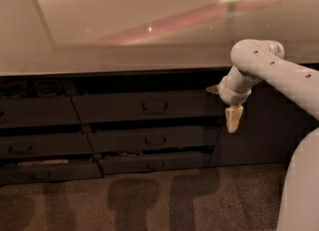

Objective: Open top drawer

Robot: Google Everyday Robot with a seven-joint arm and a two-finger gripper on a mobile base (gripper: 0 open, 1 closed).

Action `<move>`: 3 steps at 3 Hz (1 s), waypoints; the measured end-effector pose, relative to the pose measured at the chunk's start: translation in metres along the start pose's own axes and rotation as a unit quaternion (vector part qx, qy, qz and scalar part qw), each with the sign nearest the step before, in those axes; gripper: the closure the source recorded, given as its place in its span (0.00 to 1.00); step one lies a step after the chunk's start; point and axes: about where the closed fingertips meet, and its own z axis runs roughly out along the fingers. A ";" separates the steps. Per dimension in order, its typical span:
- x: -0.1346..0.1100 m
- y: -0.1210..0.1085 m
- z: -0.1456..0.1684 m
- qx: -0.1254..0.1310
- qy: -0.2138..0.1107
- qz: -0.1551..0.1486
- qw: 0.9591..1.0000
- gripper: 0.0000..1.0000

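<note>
Hanging just below the counter point(124, 60) edge, the one gripper point(221, 109) has its two tan fingers point(233, 118) spread apart, holding nothing. The top drawer point(114, 108) sits to its left at like height, its one handle point(155, 106) farther left. Two shallower ones, the middle drawer point(124, 140) and the bottom drawer point(129, 164), lie lower left.

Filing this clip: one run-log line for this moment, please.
gripper: fingers open, empty, at right end of wide dark grey top drawer front | small dark loop handle: untouched
</note>
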 end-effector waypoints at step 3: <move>0.000 0.000 0.000 0.000 0.000 0.000 1.000 0.43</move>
